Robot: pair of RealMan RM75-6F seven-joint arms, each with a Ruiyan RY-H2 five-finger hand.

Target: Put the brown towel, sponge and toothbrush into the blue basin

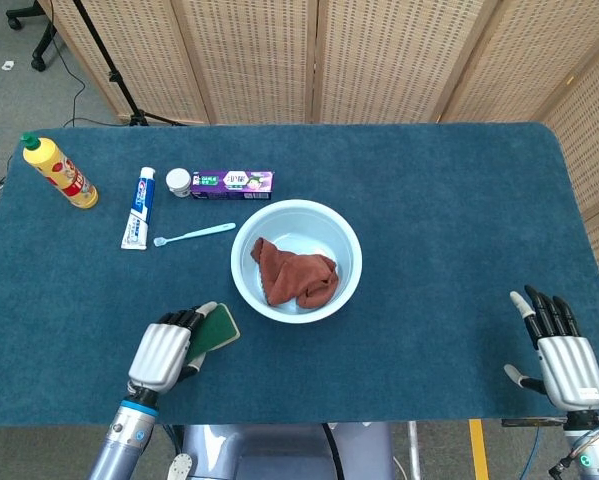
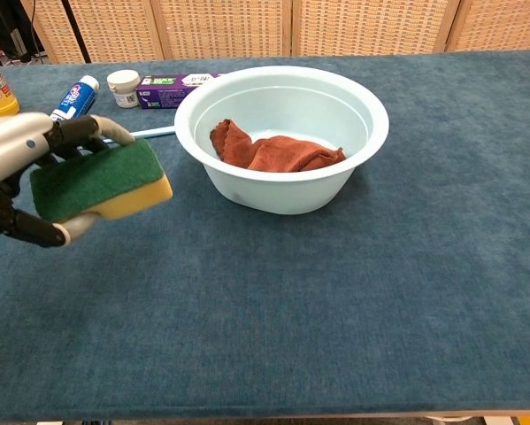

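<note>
The sponge [image 2: 101,180], green on top and yellow below, is held clear of the table near its front edge, left of the basin [image 1: 347,262]. The pale blue basin sits mid-table with the crumpled brown towel [image 1: 294,275] inside. The toothbrush [image 1: 194,235] lies toward the back left, just beside a toothpaste tube [image 1: 138,207]. The table [image 1: 449,220] wears dark blue cloth; woven screens [image 1: 379,60] stand behind. The left hand [image 1: 162,355] grips the sponge between fingers and thumb. The right hand [image 1: 561,352] rests at the front right corner, fingers spread, holding nothing.
</note>
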